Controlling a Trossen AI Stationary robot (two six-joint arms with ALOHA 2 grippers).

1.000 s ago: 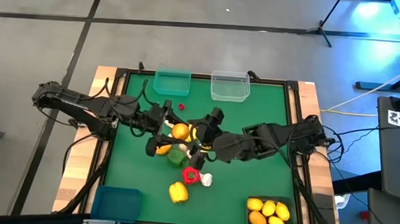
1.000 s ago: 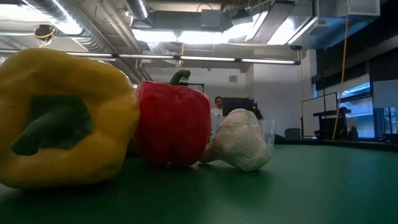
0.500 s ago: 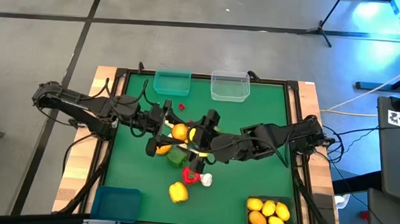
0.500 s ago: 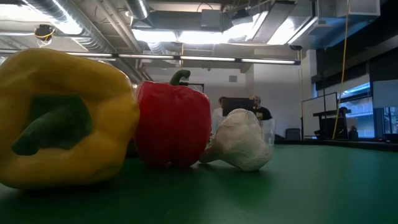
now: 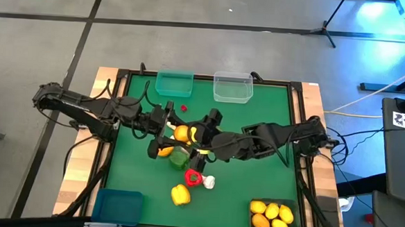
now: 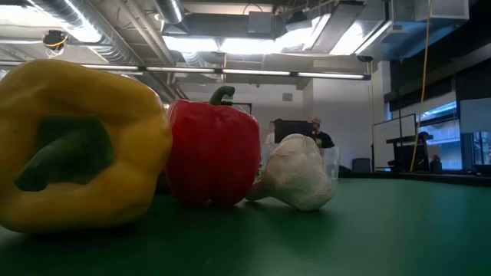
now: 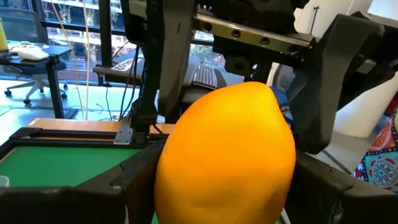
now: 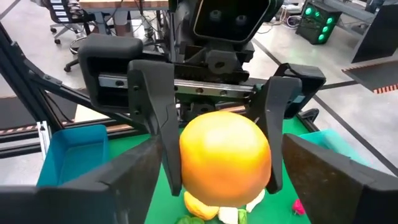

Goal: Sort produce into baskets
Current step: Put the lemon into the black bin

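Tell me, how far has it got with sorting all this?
Partly done. Citrus already fills the grey bin. The left end effector grips an orange citrus, with the right end effector open around it. Left on the mat: yellow pepper, red pepper, garlic, a green piece. The teal bin, clear bin and blue bin look empty.

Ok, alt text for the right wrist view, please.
An orange citrus fills the centre, clamped between the left gripper's fingers facing the camera. The right gripper's own dark fingers stand open either side of it, above the green table.

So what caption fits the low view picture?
Yellow bell pepper, red bell pepper and garlic bulb lined up on the green table.
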